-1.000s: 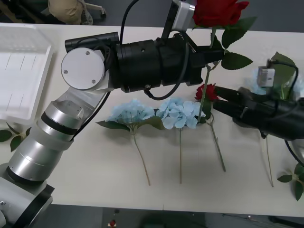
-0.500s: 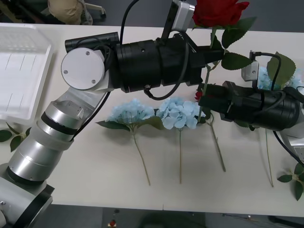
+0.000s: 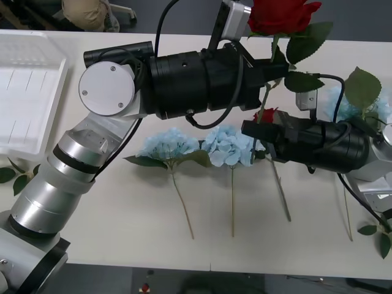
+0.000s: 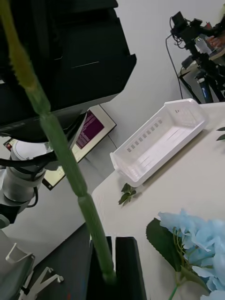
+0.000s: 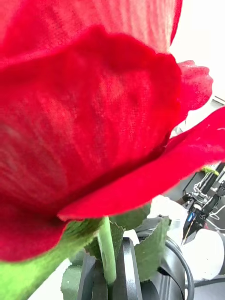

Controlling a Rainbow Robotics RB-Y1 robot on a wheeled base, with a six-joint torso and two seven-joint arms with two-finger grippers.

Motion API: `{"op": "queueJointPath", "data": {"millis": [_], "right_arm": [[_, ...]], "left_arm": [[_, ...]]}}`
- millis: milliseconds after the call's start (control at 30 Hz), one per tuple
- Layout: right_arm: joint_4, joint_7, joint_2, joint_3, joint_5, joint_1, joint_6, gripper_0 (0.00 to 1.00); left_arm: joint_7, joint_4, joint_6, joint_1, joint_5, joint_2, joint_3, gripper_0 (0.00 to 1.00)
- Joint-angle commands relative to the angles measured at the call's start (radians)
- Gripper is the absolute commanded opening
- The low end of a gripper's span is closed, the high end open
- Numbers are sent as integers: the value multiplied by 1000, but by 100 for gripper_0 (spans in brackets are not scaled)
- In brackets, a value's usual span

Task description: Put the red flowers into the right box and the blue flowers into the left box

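Note:
My left gripper (image 3: pixel 282 69) is shut on the stem of a red rose (image 3: pixel 280 15) held high over the table; up close its head (image 5: pixel 93 108) sits just past the black fingers (image 5: pixel 124 274). My right gripper (image 3: pixel 248 129) is shut on the same stem (image 4: pixel 61 145) lower down. A second red rose (image 3: pixel 267 114) lies on the table behind the right arm. Two blue flowers (image 3: pixel 168 145) (image 3: pixel 230 144) lie side by side mid-table, and another (image 3: pixel 340 104) lies at the far right. The left box (image 3: pixel 24 92) (image 4: pixel 159 138) stands at the table's left end. The right box is out of view.
Loose green leaf sprigs lie by the left box (image 3: pixel 13 175) (image 4: pixel 126 193) and at the front right corner (image 3: pixel 380 234). The left arm's thick black forearm (image 3: pixel 196 82) spans the back of the table. Long stems (image 3: pixel 283 196) reach toward the front edge.
My right arm has swung left, from beside the lying rose to the hanging stem of the held rose, and shut on it. The left arm and its rose have stayed still.

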Motion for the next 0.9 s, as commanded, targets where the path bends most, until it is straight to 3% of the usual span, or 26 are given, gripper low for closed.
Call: {"op": "queueJointPath", "data": {"millis": [33,67,100,133,167,233,667,900], "right_arm": [[-33,23,2,12,1,-36,-21,0],[-33,23,2,12,2,-37,-23,0],[-33,23,2,12,2,-37,-23,0],[-33,23,0,12,4,-39,-26,0],[-33,23,-1,12,4,-39,-27,0],[-33,23,-4,10,4,-40,-30,0],[-30,23,-50,4,4,-39,-40,0],[-29,23,-142,1,7,-1,-33,0]], "left_arm": [[-45,-32,-7,9,7,-3,11,0],[-45,-32,-7,9,7,-3,11,4],[-45,-32,-7,9,7,-3,11,19],[-45,-32,-7,9,7,-3,11,56],[-45,-32,-7,9,7,-3,11,84],[-45,-32,-7,9,7,-3,11,100],[-45,-32,-7,9,7,-3,11,100],[-45,-32,-7,9,7,-3,11,100]]}}
